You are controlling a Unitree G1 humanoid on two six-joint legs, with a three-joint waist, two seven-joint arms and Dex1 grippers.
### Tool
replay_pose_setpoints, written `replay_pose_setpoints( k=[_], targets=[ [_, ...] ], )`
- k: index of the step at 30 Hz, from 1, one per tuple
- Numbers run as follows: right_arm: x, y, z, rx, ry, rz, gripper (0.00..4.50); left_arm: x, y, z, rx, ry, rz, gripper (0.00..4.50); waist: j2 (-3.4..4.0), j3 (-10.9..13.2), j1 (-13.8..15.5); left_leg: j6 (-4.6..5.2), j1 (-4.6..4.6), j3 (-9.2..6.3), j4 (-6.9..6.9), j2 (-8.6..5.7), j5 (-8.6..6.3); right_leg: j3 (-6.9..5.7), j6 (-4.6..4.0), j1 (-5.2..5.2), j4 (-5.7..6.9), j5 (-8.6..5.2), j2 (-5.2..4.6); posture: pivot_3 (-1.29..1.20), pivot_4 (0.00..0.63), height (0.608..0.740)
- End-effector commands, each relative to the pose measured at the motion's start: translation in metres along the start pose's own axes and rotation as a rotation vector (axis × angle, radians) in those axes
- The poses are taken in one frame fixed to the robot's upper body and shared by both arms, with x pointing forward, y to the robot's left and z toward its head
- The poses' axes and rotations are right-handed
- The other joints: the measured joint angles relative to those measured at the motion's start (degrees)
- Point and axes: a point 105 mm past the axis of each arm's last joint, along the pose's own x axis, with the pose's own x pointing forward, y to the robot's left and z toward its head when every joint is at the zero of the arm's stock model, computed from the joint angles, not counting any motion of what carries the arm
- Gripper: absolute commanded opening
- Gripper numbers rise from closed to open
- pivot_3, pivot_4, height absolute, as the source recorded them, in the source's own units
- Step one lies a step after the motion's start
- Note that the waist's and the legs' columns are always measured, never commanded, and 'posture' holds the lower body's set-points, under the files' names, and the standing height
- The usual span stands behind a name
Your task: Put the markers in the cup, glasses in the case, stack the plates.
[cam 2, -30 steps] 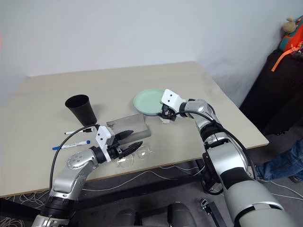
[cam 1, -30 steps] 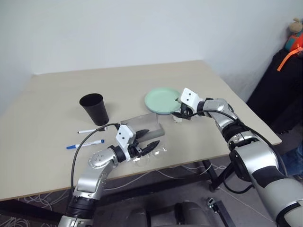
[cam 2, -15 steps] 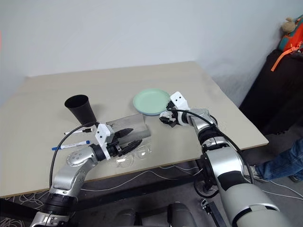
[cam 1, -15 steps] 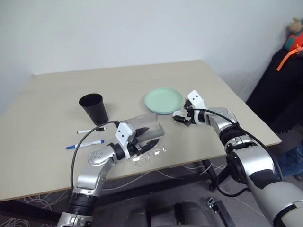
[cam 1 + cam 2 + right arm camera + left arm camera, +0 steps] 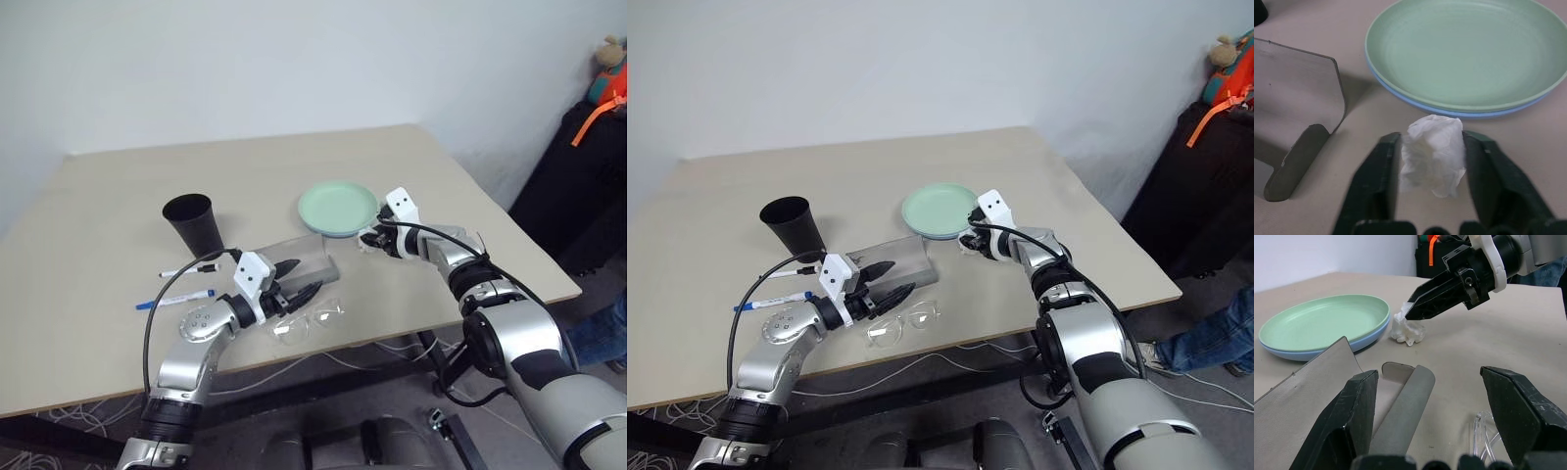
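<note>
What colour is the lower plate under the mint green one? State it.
Light blue plate, clearest in the right wrist view.

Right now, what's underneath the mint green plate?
The light blue plate lies directly under the mint green plate; only its rim shows along the edge. The rest of it, and the table below the stack, are covered.

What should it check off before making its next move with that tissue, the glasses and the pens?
1. Right gripper closed on the tissue: ok, a finger on each side.
2. Plates stacked: ok, green plate on the blue plate.
3. Case open for the glasses: ok, lid up.
4. Glasses in the case: not ok, on the table in front of it.
5. Left gripper free: ok, open and empty.
6. Markers in the cup: not ok, lying beside it.
</note>
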Motion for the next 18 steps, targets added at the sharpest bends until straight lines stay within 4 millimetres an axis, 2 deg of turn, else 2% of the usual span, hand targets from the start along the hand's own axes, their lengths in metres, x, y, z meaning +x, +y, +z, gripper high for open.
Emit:
replay_pose_setpoints(
  k=[1, 2, 3, 13, 18],
  targets=[
    [-0.003, -0.003, 0.026, -0.024, -0.070, 0.000, 0.53, -0.001, 0.008, 0.015, 0.055, -0.043, 0.023, 3.54, 0.00, 0.0, 0.0, 0.00, 0.00, 0.00, 0.00, 0.00, 0.00, 0.00, 0.00, 0.00, 0.00, 0.00, 0.00, 0.00, 0.000, 0.740],
    [-0.004, -0.001, 0.029, -0.030, -0.076, 0.012, 0.19, -0.001, 0.008, 0.016, 0.055, -0.043, 0.024, 3.54, 0.00, 0.0, 0.0, 0.00, 0.00, 0.00, 0.00, 0.00, 0.00, 0.00, 0.00, -0.01, 0.00, 0.00, 0.00, 0.00, 0.000, 0.740],
    [-0.004, 0.000, 0.031, -0.034, -0.081, 0.021, 0.05, -0.001, 0.008, 0.016, 0.056, -0.043, 0.024, 3.54, 0.00, 0.0, 0.0, 0.00, 0.00, 0.00, 0.00, 0.00, 0.00, 0.00, 0.00, -0.01, 0.00, 0.00, 0.00, 0.00, 0.000, 0.740],
    [-0.011, 0.008, 0.091, -0.082, -0.249, 0.077, 0.05, -0.002, 0.010, 0.015, 0.060, -0.039, 0.029, 3.54, 0.02, 0.0, 0.0, 0.00, -0.01, 0.00, -0.01, 0.00, 0.00, -0.01, 0.00, -0.03, 0.00, 0.00, 0.00, 0.00, 0.000, 0.740],
    [-0.010, 0.004, 0.094, -0.103, -0.238, 0.033, 0.05, -0.002, 0.010, 0.016, 0.063, -0.043, 0.032, 3.54, 0.02, 0.0, 0.0, -0.01, 0.00, -0.01, -0.04, 0.01, -0.01, -0.02, 0.00, -0.03, -0.02, -0.01, 0.00, 0.00, 0.000, 0.740]
  ],
)
